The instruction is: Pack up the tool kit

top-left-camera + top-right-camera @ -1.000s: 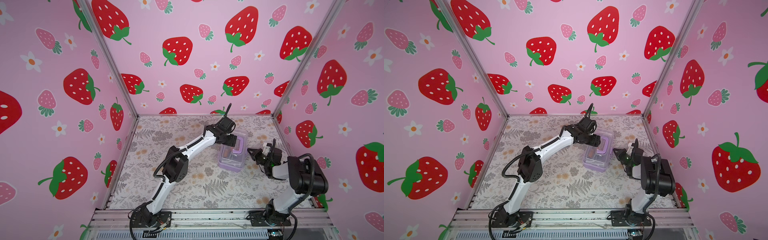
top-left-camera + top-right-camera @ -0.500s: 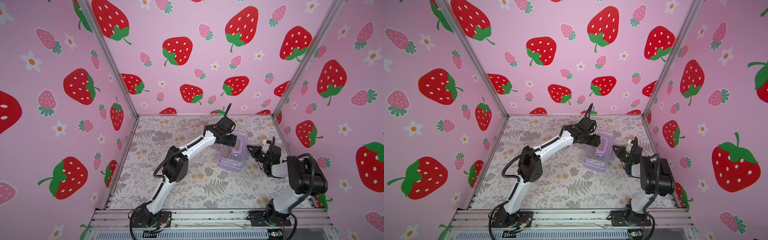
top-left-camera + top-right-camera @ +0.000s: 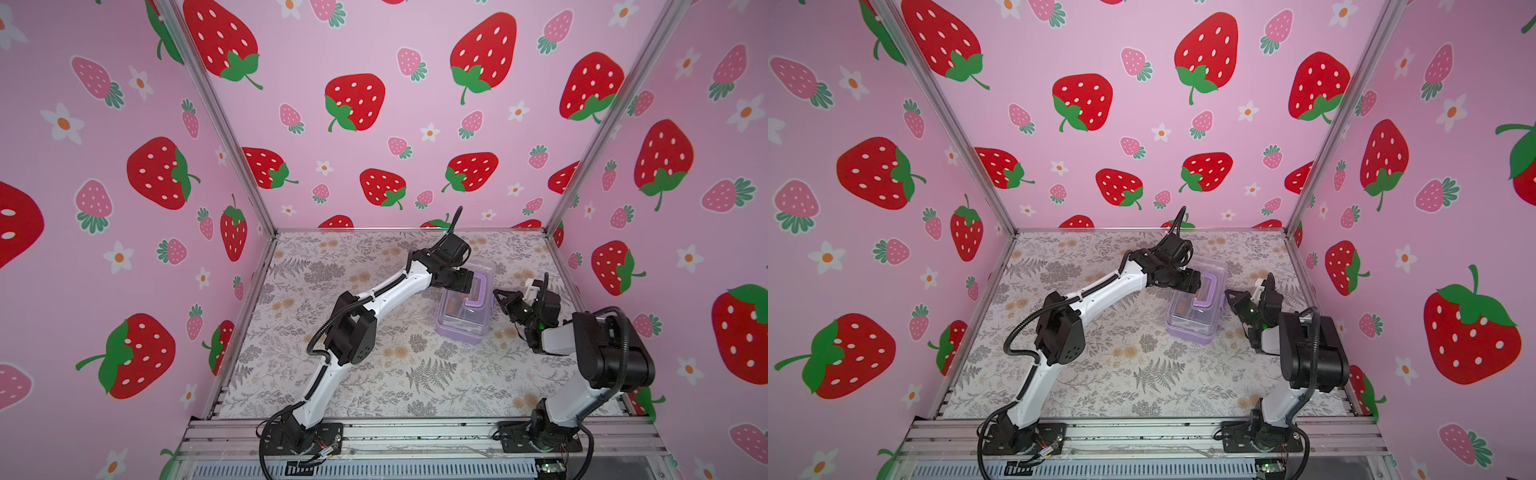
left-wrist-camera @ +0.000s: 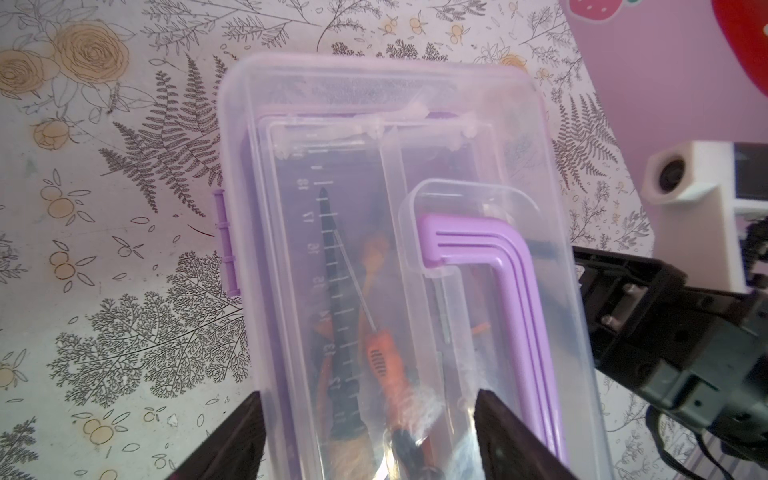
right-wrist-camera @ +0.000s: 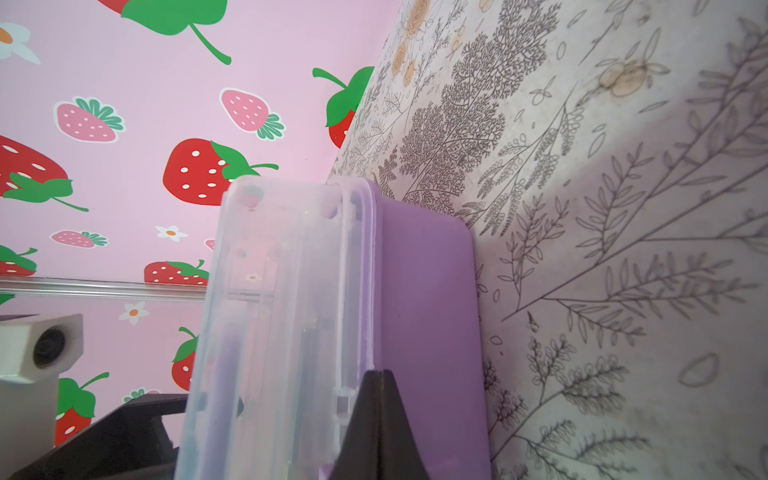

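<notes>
tool kit [image 3: 459, 328] sits closed on the floral surface [image 3: 395, 374], right of centre near the back wall, left jaws released and spread wide over its clear lid [image 4: 357, 95] beside the lilac handle [image 4: 515, 299], right jaws clenched with the tip at the lid seam on its right side, bare surface open to left and front.

The tool kit [image 4: 415, 291] has a glossy clear plastic lid [image 4: 374, 95] and matt lilac base [image 5: 424, 311].

The bench [image 3: 395, 374] wears a pale sheet printed with grey ferns and orange flowers. The lilac tool kit [image 3: 461, 320] lies flat on it, clear lid shut, at about two o'clock from the middle, its length running twelve to six.
</notes>
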Motion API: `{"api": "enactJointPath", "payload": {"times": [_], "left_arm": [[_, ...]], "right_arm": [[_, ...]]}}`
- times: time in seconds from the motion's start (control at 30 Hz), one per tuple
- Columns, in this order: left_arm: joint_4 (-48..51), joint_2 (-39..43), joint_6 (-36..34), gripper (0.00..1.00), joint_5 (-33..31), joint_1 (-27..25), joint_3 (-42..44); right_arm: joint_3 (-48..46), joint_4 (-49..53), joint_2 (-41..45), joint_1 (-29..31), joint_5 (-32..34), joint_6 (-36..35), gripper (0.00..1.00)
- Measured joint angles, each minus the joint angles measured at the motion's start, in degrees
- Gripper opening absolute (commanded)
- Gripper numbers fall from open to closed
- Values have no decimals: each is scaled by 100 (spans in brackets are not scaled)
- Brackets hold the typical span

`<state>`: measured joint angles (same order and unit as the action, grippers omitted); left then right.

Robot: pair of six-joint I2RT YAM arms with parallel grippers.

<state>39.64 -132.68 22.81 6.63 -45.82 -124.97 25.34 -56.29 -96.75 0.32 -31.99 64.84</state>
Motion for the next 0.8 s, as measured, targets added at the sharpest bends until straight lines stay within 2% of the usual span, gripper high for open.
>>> {"api": "enactJointPath", "payload": {"times": [0.27,0.8], "left_arm": [[-35,-2,2,79,37,11,20],[-48,-2,48,79,72,28,24]], "right_arm": [[-238,-142,44,-28,52,33,0],[-516,-505,354,498,1163,358,0]]}}
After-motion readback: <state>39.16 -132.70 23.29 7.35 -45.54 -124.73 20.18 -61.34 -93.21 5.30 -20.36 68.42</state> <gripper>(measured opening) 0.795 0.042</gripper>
